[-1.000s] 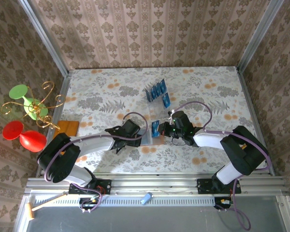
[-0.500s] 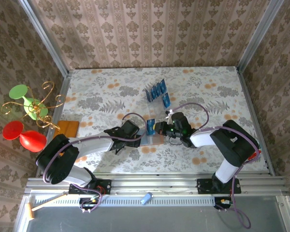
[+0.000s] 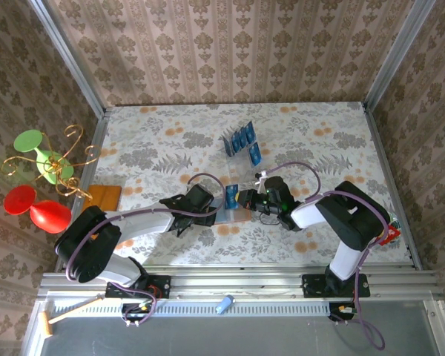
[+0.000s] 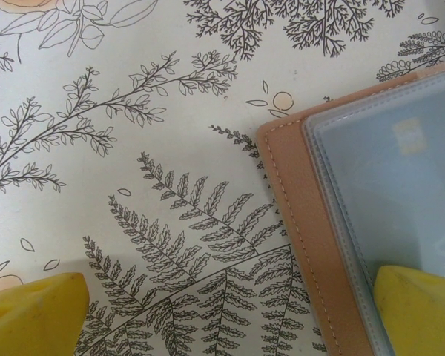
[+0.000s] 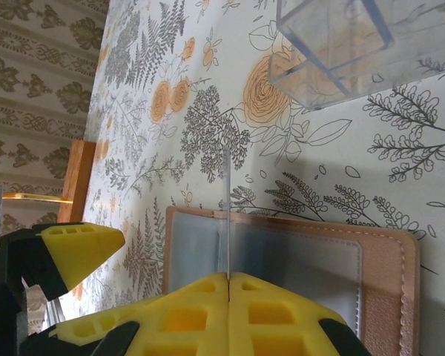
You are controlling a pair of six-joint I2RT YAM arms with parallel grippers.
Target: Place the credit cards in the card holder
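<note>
Left hand (image 4: 226, 317) was spread wide, one finger (image 4: 419, 311) on the open holder (image 4: 289, 215), apparently pinning it. Right hand (image 5: 228, 285) clamped a card (image 5: 227, 215) upright over the holder's pockets. This looked like the insertion step, and next its edge needed lining with a slot. Beyond the holder, more cards (image 3: 241, 139) stood in a rack (image 5: 341, 44).

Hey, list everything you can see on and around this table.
table: one, floral cream cloth, centre
card holder: one, tan, open flat, near centre
held credit card: one, blue, upright over card holder
clear rack: one, transparent, beyond card holder
racked credit cards: several, blue, in clear rack
flat square: one, orange-brown, left table edge
ornament: one, red, green, gold, left of table
left gripper: one, yellow, open, one finger over card holder
right gripper: one, yellow, shut on held credit card
</note>
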